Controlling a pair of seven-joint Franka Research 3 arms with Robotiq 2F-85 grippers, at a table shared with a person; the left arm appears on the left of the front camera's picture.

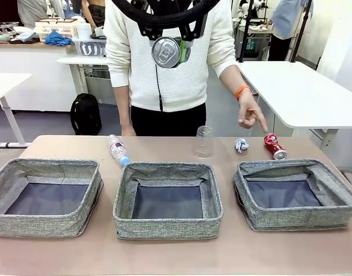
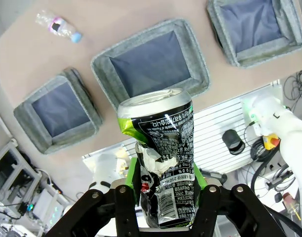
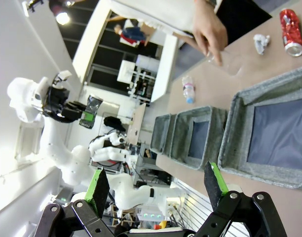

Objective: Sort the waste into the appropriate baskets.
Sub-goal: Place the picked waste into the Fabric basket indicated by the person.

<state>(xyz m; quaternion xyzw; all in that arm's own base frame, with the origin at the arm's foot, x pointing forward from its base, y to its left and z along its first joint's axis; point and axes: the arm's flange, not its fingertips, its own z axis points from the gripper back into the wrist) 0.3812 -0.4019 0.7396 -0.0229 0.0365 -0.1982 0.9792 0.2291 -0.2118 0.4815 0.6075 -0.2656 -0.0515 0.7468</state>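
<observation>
Airborne crushed dark can [image 2: 163,163], baskets [image 1: 167,223] below

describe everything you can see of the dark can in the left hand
The crushed dark can is black metal with white print, green accents and a barcode. Its silver top is intact; its middle is dented in. The left hand pinches its lower part between green pads, holding it high above the table, touching nothing else.

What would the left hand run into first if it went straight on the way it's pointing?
Probably the middle basket: the left hand holds the crushed dark can aimed at it, though depth is unclear.
</observation>
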